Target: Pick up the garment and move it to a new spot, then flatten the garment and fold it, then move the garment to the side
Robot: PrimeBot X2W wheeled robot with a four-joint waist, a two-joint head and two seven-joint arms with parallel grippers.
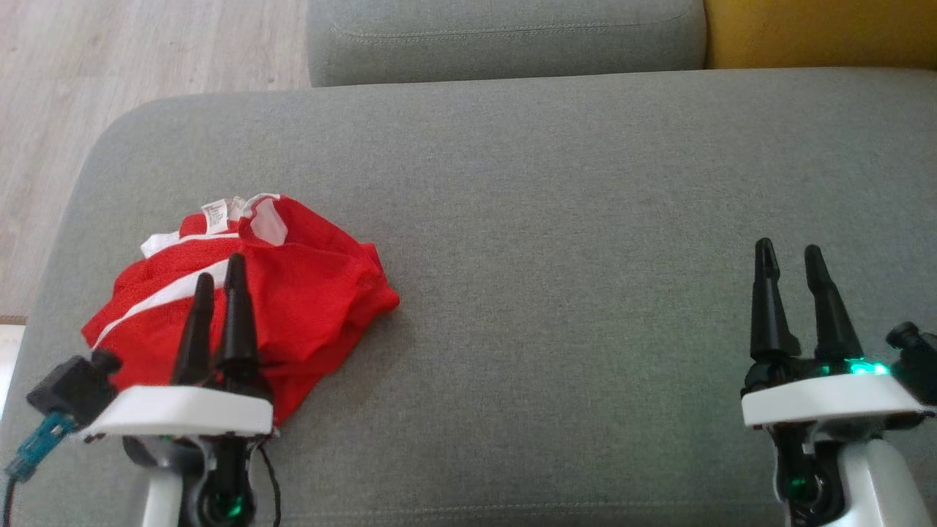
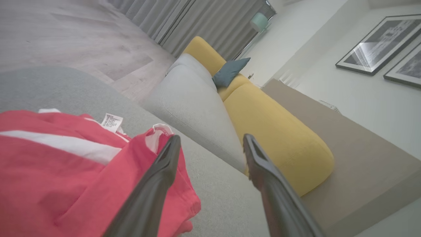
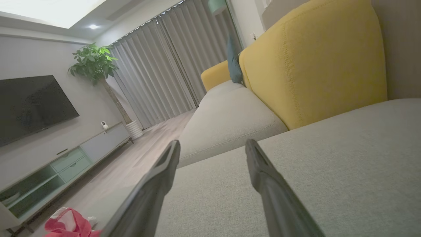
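At the far left of the head view a strip of pale wooden floor (image 1: 146, 44) runs beside the broad grey sofa seat (image 1: 585, 219). The garment (image 1: 307, 293) lies crumpled on the left part of that seat, near its rounded corner. It is red cloth with white stripes, bunched into a loose heap, with a small white label (image 1: 214, 215) standing up at its far edge.

The left pincer (image 1: 220, 268) sits at the near side of the heap, its two dark fingers pointing away from the robot and spread wide. In the left wrist view one finger (image 2: 158, 184) crosses the red cloth's edge while the other stands over bare grey fabric – whether either touches the cloth I cannot tell, and the seat shows in the gap between them.

The middle of the seat is plain grey fabric. Beyond it lies a second grey cushion (image 1: 505, 36), with a yellow cushion (image 1: 820, 33) at its right.

At the lower right the right pincer (image 1: 789, 247) hovers over bare seat, well apart from the garment – its fingers also spread wide, grey fabric visible between them in the right wrist view.
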